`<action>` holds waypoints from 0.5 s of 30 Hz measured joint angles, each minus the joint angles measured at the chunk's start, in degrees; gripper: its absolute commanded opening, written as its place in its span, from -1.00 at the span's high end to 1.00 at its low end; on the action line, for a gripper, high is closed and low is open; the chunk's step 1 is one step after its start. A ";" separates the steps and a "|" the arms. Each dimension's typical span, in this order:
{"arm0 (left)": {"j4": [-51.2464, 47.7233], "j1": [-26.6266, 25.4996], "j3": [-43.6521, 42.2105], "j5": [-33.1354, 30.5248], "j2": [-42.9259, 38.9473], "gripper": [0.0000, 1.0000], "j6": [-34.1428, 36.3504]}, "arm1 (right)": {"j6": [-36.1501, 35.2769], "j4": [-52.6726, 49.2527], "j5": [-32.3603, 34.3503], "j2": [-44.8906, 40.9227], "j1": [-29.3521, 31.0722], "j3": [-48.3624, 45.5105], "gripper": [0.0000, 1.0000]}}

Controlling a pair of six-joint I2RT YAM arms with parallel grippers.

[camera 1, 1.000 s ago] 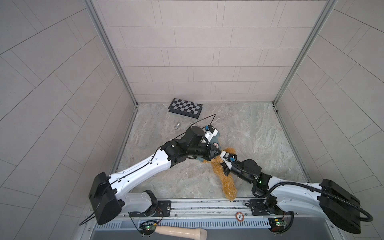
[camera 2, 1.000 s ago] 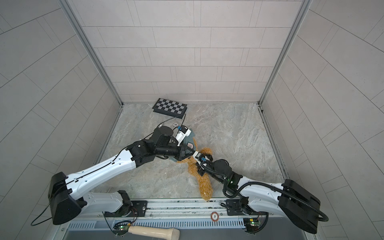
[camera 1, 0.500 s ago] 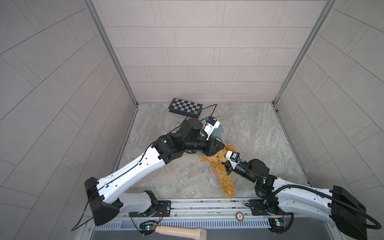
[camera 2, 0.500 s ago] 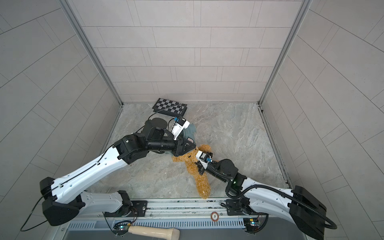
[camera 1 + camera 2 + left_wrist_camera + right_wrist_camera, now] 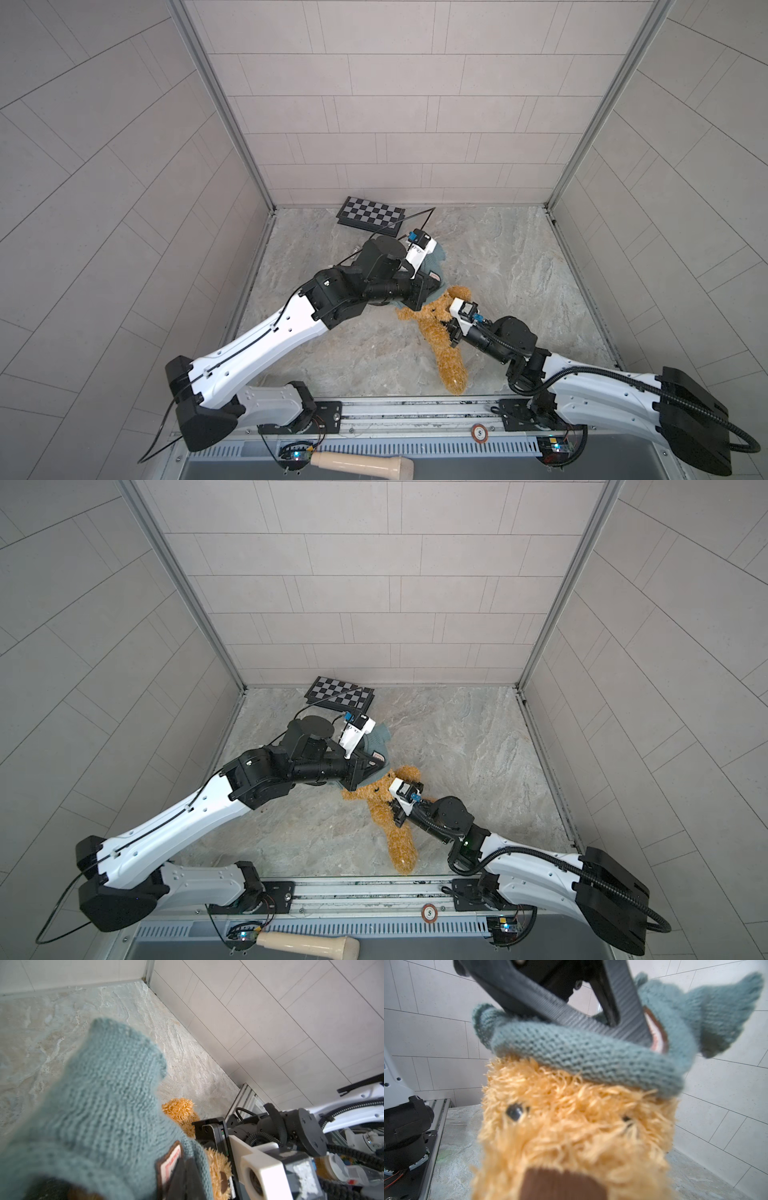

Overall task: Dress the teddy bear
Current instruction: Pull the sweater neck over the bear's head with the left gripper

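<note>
A: What differs from a second ago?

B: The left gripper (image 5: 637, 1036) sits farther toward the back wall. The sweater (image 5: 434, 257) was then only a sliver beneath it and now pokes out past its camera. The bear (image 5: 440, 336) shows an arm on the left that was covered. The right gripper (image 5: 454, 334) is about where it was.

A: And the grips?

B: The left fingers (image 5: 571, 1016) are pinched together on the sweater's hem, right at its label (image 5: 656, 1036). The right gripper is clamped in the fur of the bear's chest, below the face.

A: Where is the bear?

B: It lies on the floor (image 5: 519, 270), front of centre. One leg stretches to the front rail (image 5: 415, 409) and the head points toward the left gripper. The hem lies across the top of its head, above the eyes, and the rest of the sweater trails off behind.

A: Any writing?

B: The label is white with a brown border and red print, too blurred to read. A round sticker (image 5: 478, 433) on the rail reads "5".

A: What else is around?

B: A checkerboard (image 5: 371, 213) lies by the back wall and a wooden handle (image 5: 361, 461) lies in front of the rail. Both are well apart from the bear.

A: Anything in the way?

B: In both top views the bear's face shows in part between the grippers and the right wrist camera covers its chest. In the left wrist view the sweater blocks most of the bear, so only an ear and a bit of face show.
</note>
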 measured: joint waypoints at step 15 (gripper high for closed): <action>1.57 -4.07 0.42 0.13 1.88 1.00 -0.90 | -0.11 3.15 2.60 0.72 0.26 0.04 1.00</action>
